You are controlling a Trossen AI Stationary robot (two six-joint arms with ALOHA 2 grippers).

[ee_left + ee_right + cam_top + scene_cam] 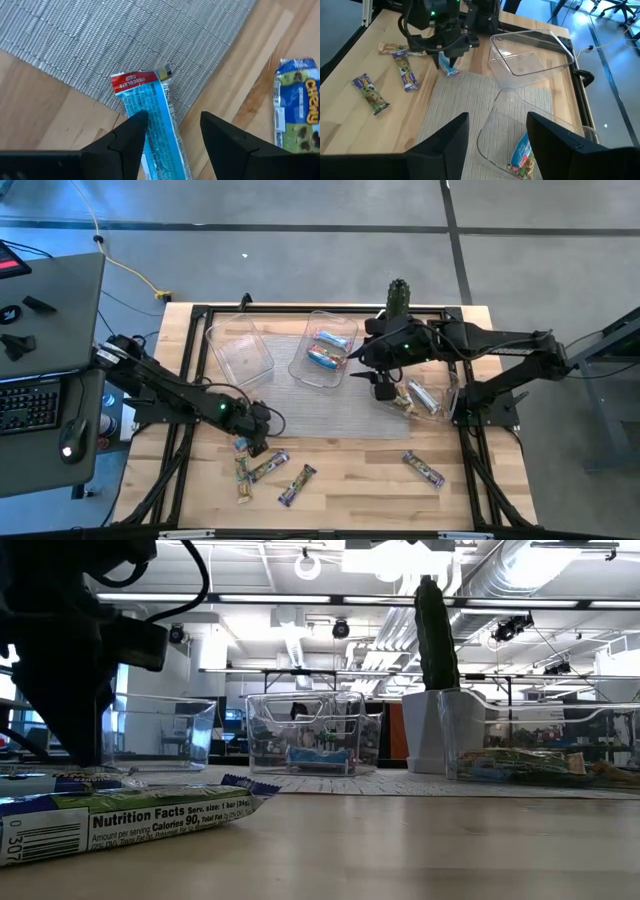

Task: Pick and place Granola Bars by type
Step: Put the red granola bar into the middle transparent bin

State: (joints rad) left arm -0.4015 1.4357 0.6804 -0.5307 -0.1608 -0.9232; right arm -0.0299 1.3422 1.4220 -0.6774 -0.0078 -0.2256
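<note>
My left gripper (256, 432) (172, 130) is open and low over a light blue bar with a red end (152, 115) (447, 66). The bar lies flat across the near-left corner of the grey mat (330, 405). My right gripper (385, 388) (497, 135) is open and holds nothing, above the mat between the middle tray and the right tray. Several more bars lie on the wood near the front: three (242, 468) (268, 465) (297, 483) on the left, one (424, 470) on the right. In the low view a bar (120, 820) fills the foreground. My left gripper comes from above with one finger on each side of the light blue bar's middle (157, 135), fingers across its length. One fingertip (135, 125) overlaps the bar's edge; I cannot tell whether it touches. The bar lies flat on the mat's corner and the wood.
Two clear trays stand at the mat's far side, and a third at its right end. The left tray (240, 350) is empty, the middle tray (300, 370) holds light blue bars, and the right tray (452, 395) holds green-tan bars. A potted cactus (400, 298) stands at the far edge. A desk with keyboard and mouse is off the table's left.
</note>
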